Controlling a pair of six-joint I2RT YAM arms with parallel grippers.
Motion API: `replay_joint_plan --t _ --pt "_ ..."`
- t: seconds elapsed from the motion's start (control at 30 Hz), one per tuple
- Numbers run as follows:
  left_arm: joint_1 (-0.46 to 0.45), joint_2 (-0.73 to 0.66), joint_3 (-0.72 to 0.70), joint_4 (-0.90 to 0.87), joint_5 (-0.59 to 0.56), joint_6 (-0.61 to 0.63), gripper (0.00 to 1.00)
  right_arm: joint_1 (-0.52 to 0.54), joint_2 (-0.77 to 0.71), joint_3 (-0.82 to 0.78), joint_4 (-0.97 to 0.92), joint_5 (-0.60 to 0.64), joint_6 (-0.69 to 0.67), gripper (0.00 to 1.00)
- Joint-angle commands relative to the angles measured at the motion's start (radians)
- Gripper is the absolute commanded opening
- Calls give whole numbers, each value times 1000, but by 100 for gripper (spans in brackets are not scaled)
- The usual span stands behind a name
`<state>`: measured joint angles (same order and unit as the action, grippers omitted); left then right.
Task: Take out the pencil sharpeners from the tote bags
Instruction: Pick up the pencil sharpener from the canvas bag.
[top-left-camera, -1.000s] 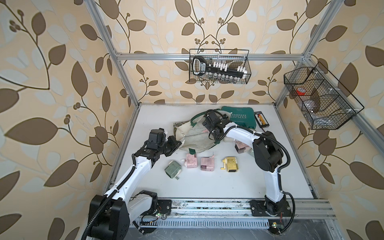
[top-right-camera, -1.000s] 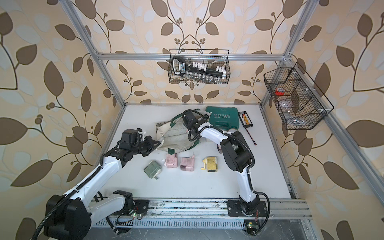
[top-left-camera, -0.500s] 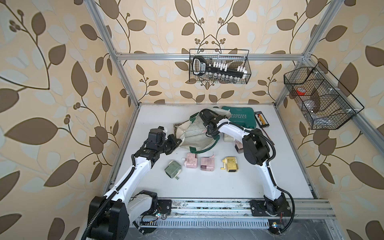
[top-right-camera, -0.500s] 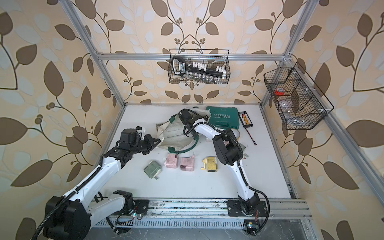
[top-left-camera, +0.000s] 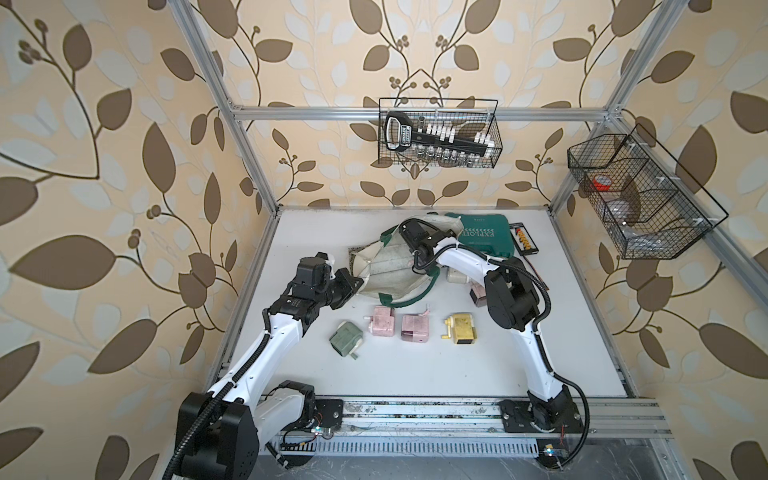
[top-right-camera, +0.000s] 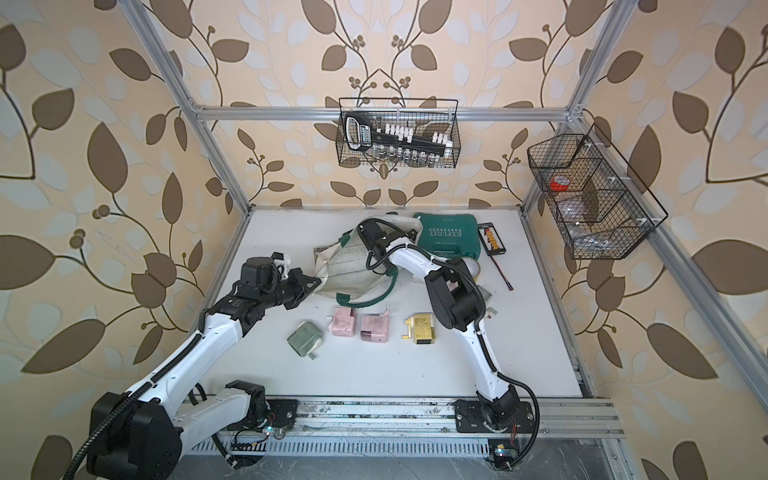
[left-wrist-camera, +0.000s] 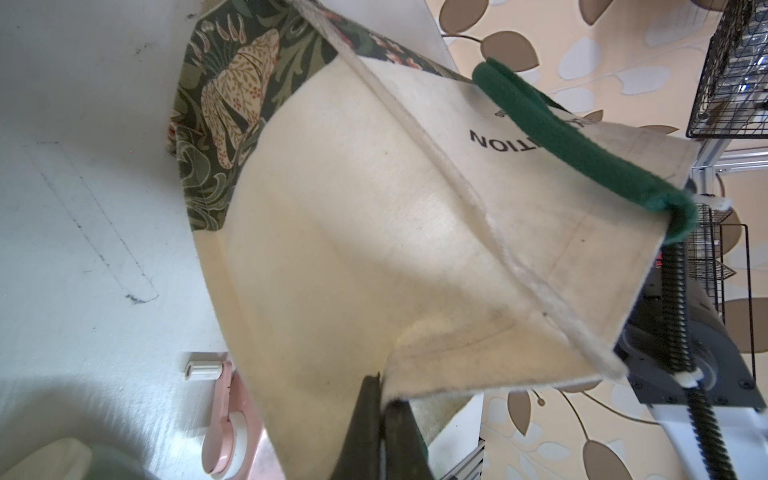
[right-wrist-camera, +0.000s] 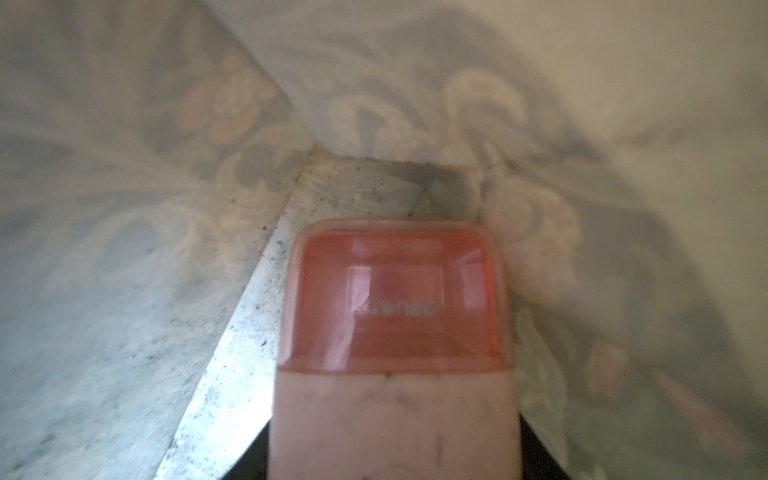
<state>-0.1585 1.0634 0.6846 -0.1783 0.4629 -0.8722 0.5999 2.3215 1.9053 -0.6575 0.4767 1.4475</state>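
While inside cream tote bag (top-left-camera: 386, 270), pink pencil sharpener (right-wrist-camera: 390, 332) is clamped between right gripper (right-wrist-camera: 392, 453) fingers (right-wrist-camera: 249, 461). Bag edge is pinched by fully closed left gripper (left-wrist-camera: 382, 395). Sage-green sharpener (top-left-camera: 345, 337), two pink sharpeners (top-left-camera: 383, 326) (top-left-camera: 415, 328), yellow sharpener (top-left-camera: 460, 330) are lined up on white table (top-left-camera: 415, 374) near bag, toward robot bases.

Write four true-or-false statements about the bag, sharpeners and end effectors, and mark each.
1. The left end effector pinches the tote bag's edge. True.
2. The right end effector hovers outside the bag. False: it is inside, jaws around a pink sharpener.
3. A green sharpener, two more pink sharpeners and a yellow sharpener lie in a row on the table. True.
4. The yellow sharpener touches the bag. False: bare table separates them.
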Motion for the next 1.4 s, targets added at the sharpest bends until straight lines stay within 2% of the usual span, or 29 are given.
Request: replay_joint_plan --t 0.0,0.17,0.47,0.63,0.87,1.07,1.27,1.37 --pt "-4 15 7 -69 -32 -1 0 -13 -48 -61 114 -45 -128 40" --pt "-4 22 20 -74 -40 3 0 38 -142 -120 208 -69 -329 39" --pt "-4 57 66 -89 -56 4 0 57 -368 -328 430 -293 -563 39" --pt "-4 90 105 -103 -56 7 0 65 -443 -379 483 -420 -611 40" --pt "-4 147 205 -164 -85 42 0 84 -563 -460 538 -473 -697 40" --pt "6 263 347 -232 -73 82 0 84 -727 -569 637 -551 -744 40" --pt "70 378 486 -273 -2 96 0 74 -827 -621 628 -572 -745 41" --pt "134 437 547 -272 24 89 0 63 -880 -655 617 -588 -747 40"
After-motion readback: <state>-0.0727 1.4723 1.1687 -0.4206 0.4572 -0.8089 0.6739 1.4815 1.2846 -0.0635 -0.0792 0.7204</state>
